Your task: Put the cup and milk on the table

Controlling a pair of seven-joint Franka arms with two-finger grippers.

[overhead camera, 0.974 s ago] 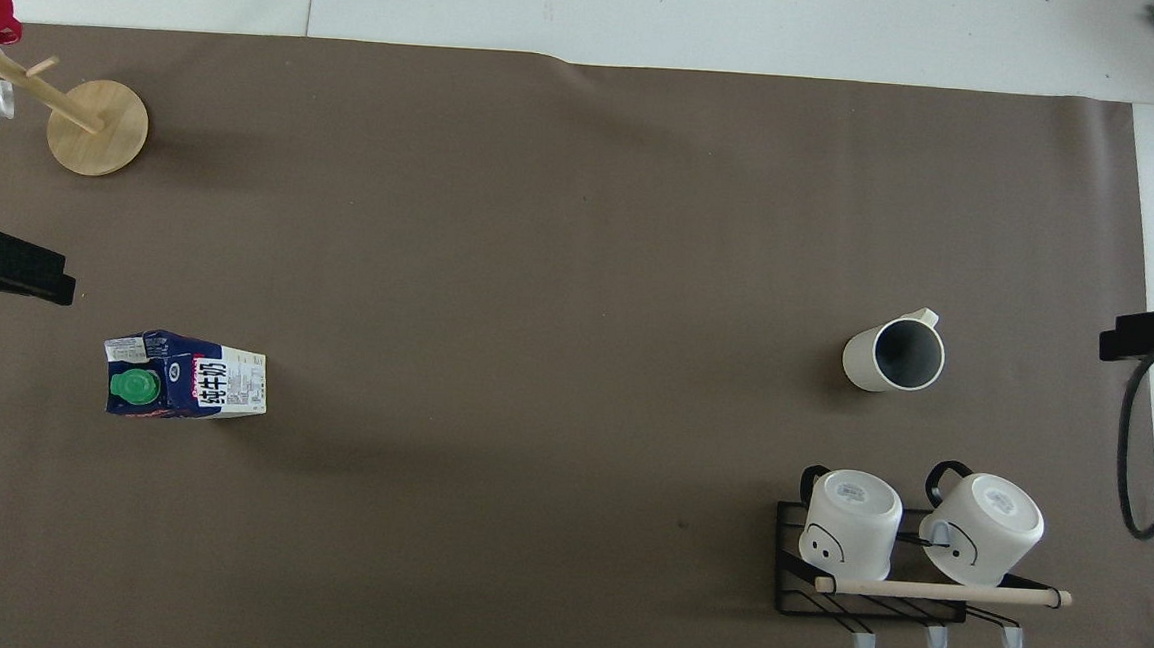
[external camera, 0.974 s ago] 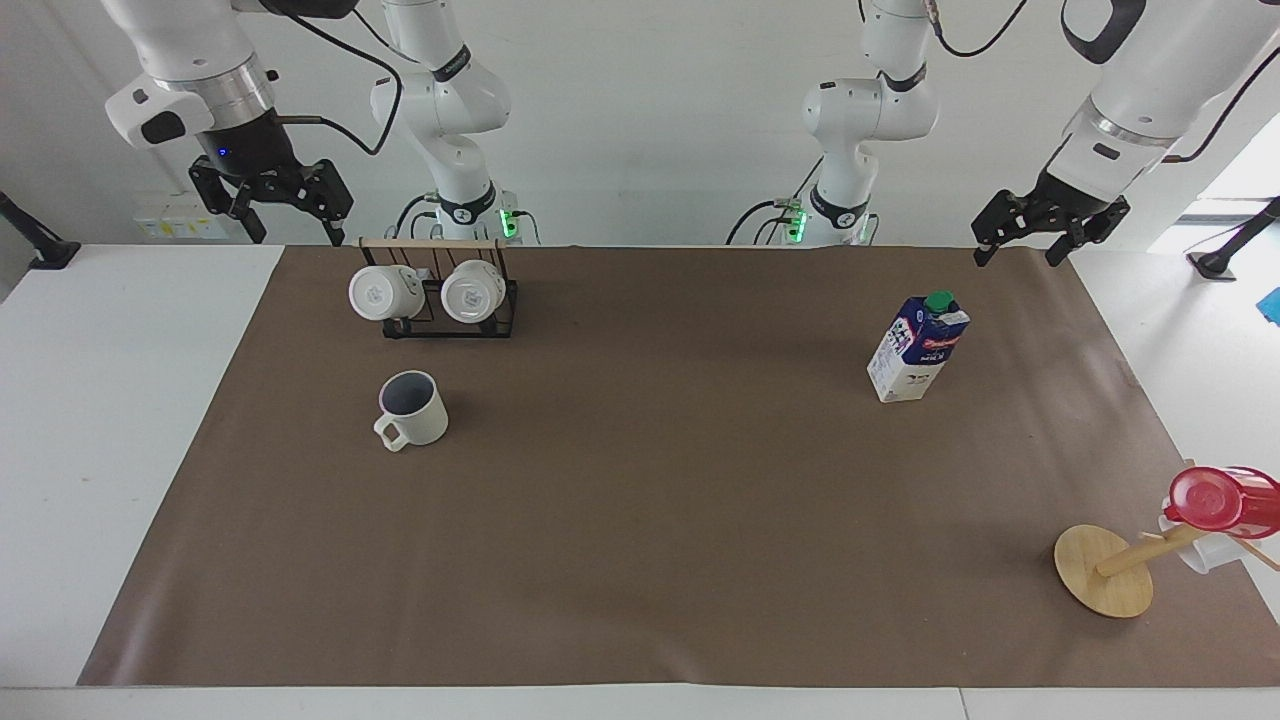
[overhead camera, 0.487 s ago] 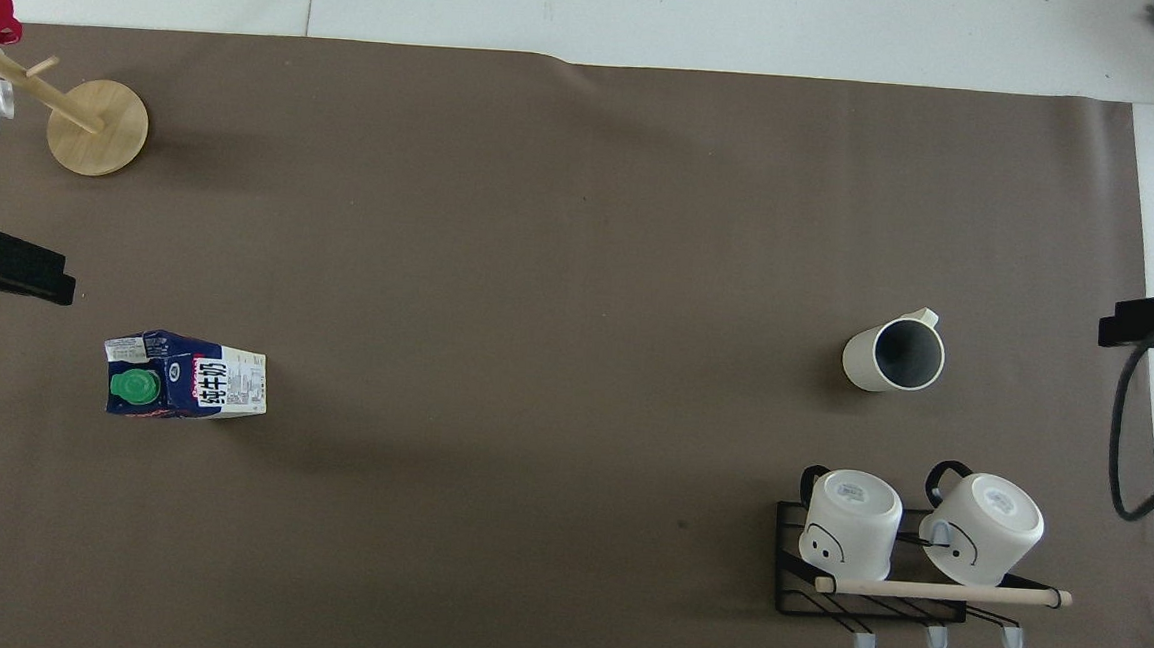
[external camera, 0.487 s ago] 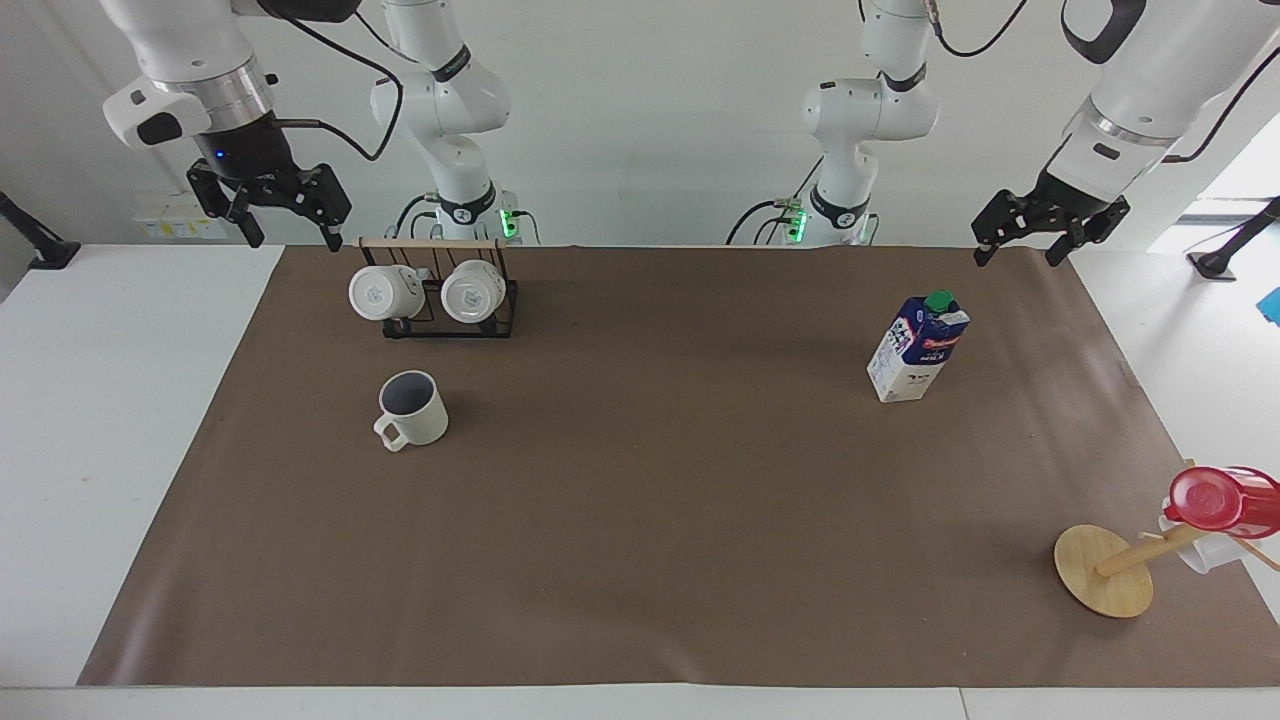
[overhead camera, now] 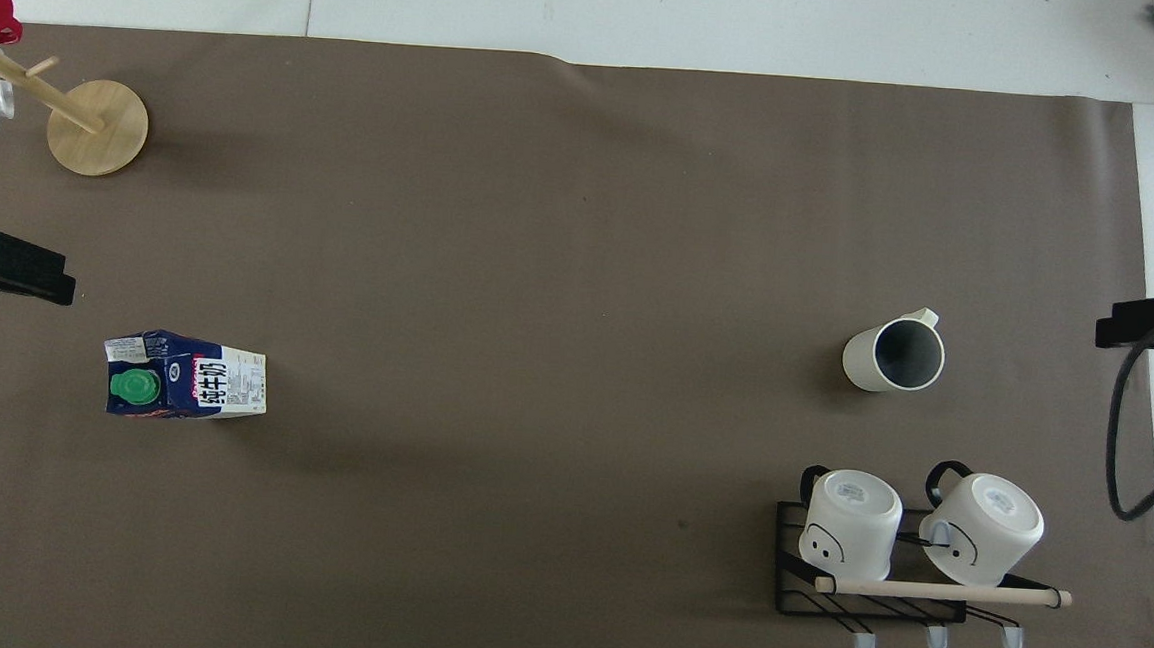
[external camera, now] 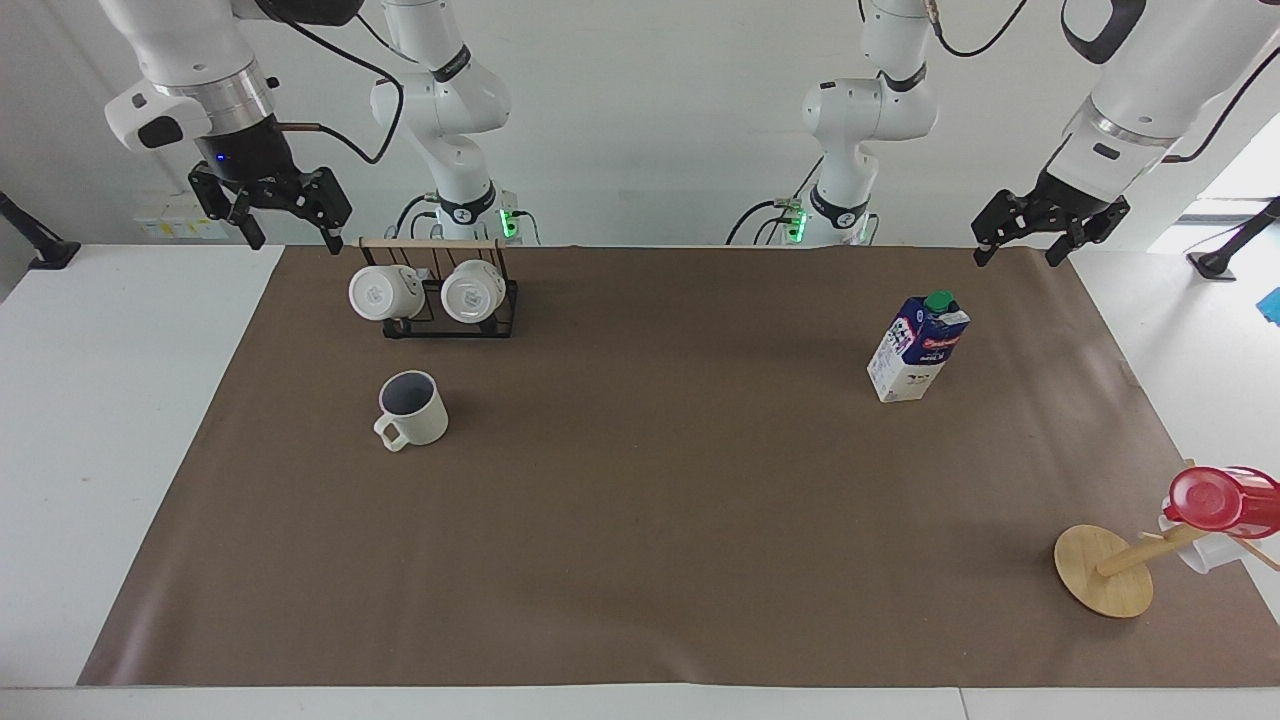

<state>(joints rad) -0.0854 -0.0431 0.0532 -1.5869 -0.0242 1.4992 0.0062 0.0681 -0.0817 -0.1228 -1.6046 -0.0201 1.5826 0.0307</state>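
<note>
**White room, bright at one side**

A plain white wall rises at the robots' end of the scene. A white socket strip sits low on it toward the right arm's end. Strong daylight comes from a window toward the left arm's end. A black bracket stands nearby.

Two glossy white jointed robot arms with silver wrist rings, looping black cables, green lights at their bases, each ending in a black two-fingered hand.
</note>
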